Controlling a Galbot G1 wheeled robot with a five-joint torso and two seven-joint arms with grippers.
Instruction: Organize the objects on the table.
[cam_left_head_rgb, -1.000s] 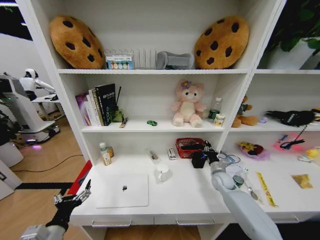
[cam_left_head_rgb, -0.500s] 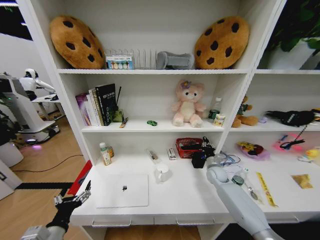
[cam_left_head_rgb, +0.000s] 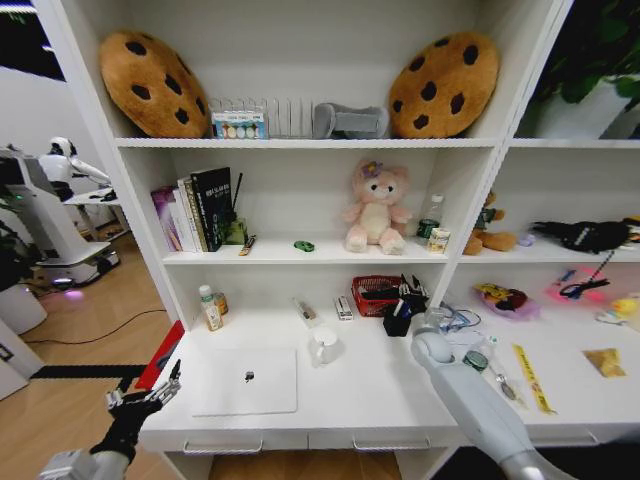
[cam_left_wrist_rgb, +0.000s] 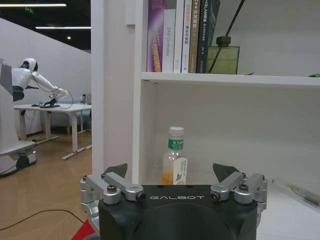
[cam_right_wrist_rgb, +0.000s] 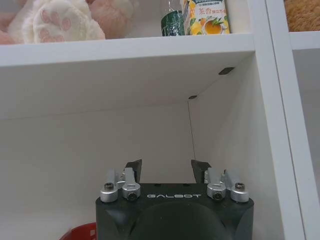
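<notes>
The right gripper (cam_left_head_rgb: 409, 292), empty and part-open, hovers over the black holder (cam_left_head_rgb: 397, 321), seemingly between picks; left gripper (cam_left_head_rgb: 150, 395) idles wide.

Left end effector (cam_left_wrist_rgb: 172, 172) open, facing bottle (cam_left_wrist_rgb: 175, 156).

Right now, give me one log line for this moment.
right gripper: open, empty, above black pen cup | left gripper: open, idle off desk's left end | laptop: closed, on desk
</notes>
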